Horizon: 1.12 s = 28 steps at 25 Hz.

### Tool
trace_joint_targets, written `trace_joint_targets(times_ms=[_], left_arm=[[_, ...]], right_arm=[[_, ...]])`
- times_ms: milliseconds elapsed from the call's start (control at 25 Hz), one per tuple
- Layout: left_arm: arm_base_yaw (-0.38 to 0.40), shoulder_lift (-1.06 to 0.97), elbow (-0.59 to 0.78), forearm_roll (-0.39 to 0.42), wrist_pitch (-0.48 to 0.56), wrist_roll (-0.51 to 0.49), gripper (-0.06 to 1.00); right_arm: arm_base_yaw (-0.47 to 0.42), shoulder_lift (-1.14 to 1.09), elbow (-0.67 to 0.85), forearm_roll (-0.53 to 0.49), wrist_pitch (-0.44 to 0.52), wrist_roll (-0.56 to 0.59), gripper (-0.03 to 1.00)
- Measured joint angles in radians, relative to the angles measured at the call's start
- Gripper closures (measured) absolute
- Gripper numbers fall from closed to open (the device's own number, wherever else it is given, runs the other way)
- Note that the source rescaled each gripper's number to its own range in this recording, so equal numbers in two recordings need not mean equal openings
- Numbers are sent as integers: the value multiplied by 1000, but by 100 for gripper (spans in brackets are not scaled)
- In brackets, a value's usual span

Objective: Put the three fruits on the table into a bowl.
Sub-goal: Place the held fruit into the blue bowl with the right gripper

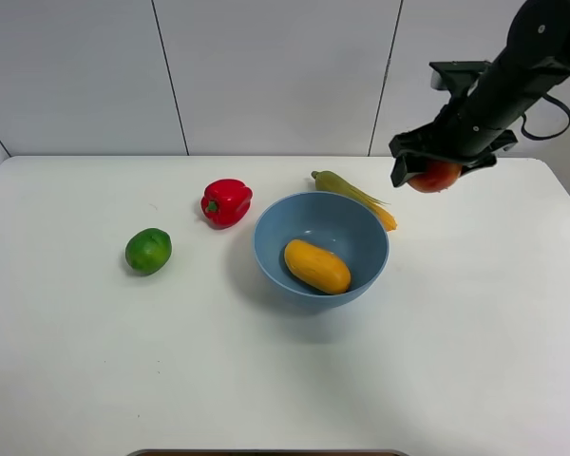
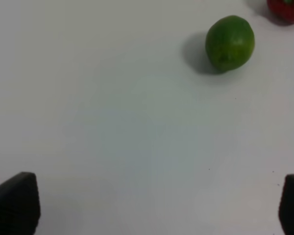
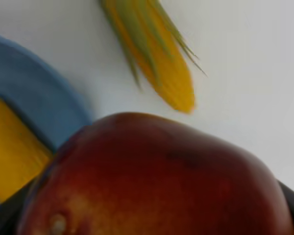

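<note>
The light-blue bowl (image 1: pixel 321 249) stands in the middle of the white table (image 1: pixel 475 361) and holds the yellow-orange mango (image 1: pixel 316 266). My right gripper (image 1: pixel 437 171) hangs in the air to the right of the bowl, shut on the red apple (image 1: pixel 434 177), which fills the right wrist view (image 3: pixel 157 181); the bowl rim (image 3: pixel 34 93) and mango (image 3: pixel 12 147) show beyond it. The green lime (image 1: pixel 148 251) lies on the table at the left. In the left wrist view the lime (image 2: pixel 230 43) sits well ahead of my open left gripper (image 2: pixel 154 208), whose fingertips (image 2: pixel 14 200) are spread wide.
A red bell pepper (image 1: pixel 226 201) lies left of the bowl, between it and the lime. A green-husked corn cob (image 1: pixel 353 196) lies just behind the bowl's right rim, under the path of the apple (image 3: pixel 152 54). A white panelled wall stands behind the table.
</note>
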Motion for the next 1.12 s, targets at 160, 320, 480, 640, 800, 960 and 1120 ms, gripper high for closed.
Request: trace_joint_targets(times_ms=[160,320,480,640,800,960,1120], left_arm=[[0,0,0,0,0,0,-6],[0,0,0,0,0,0,-6],[0,0,0,0,0,0,-6],[0,0,0,0,0,0,-6],[0,0,0,0,0,0,-6],[0,0,0,0,0,0,-6],[0,0,0,0,0,0,-6]], right_arm=[[72,58,-80,5,20,-4,71],[146,125,-142,7,35,-6,71],[210,167,-160,7,40,-6,71],[247,200,-160,8,52,-6,71],[259,208,-160,27,65,-6,71],[259,208,-160,41,77,-6,71],[259,208,-160,51,91,-6,71]])
